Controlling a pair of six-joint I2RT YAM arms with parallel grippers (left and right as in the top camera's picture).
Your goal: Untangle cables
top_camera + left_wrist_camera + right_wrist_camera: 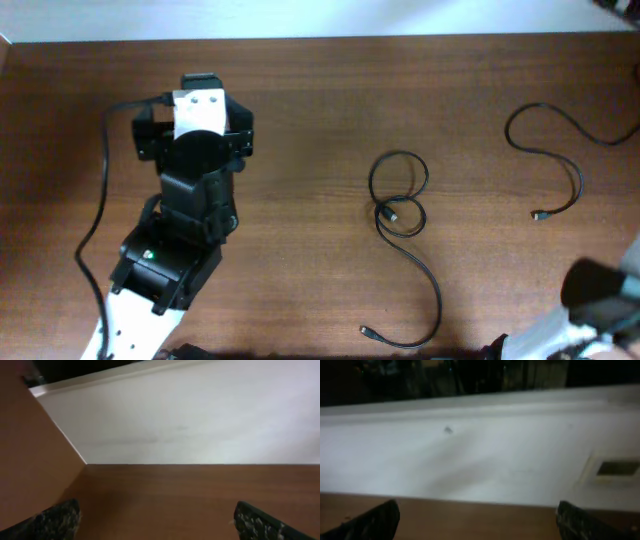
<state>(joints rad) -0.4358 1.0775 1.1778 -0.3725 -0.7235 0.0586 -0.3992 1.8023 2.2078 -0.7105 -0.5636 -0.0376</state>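
Cables look separated: looped cable mid-table, second cable well apart at far right; left gripper and right gripper gape wide, empty; next I'd reach in and straighten that loop.

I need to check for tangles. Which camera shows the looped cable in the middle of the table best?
The overhead view. It shows the looped cable whole, from its loops down to its tail plug, lying apart from the other cable. Neither wrist view shows any cable.
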